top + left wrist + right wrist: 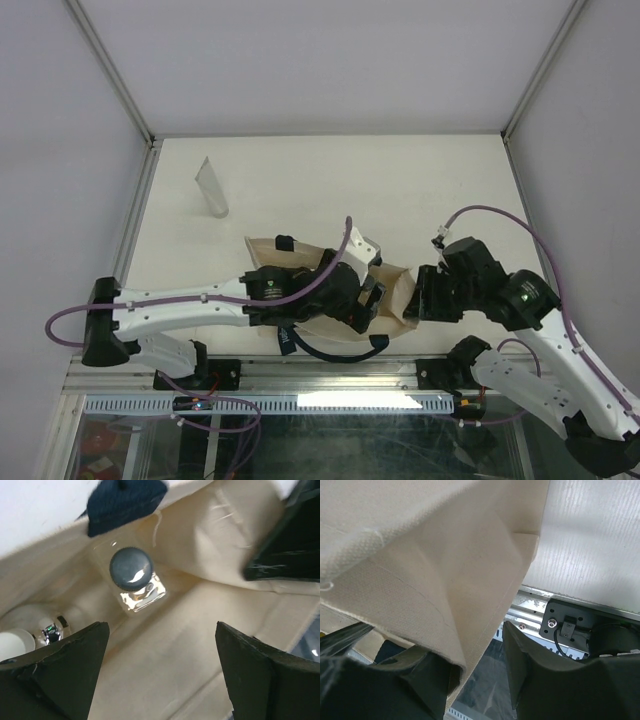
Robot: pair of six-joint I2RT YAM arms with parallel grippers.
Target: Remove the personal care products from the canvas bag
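Note:
The canvas bag [396, 288] lies near the table's front edge, its mouth facing up. My left gripper [161, 626] is open inside the mouth, nothing between its fingers. Ahead of it on the bag's floor lies a clear bottle with a dark cap [131, 570]. A pale bottle [14, 642] and a shiny silvery one [50, 633] show at lower left, partly hidden by my finger. My right gripper [470, 645] is opening at the bag's rim [445, 605]. A pale tube [212, 188] stands on the table at the back left.
A navy strap handle [340, 352] hangs over the front edge by the metal rail [330, 372]. Another navy strap [125, 502] crosses the top of the bag's mouth. A black bracket [565, 625] sits on the rail just beyond my right fingers. White walls enclose the table.

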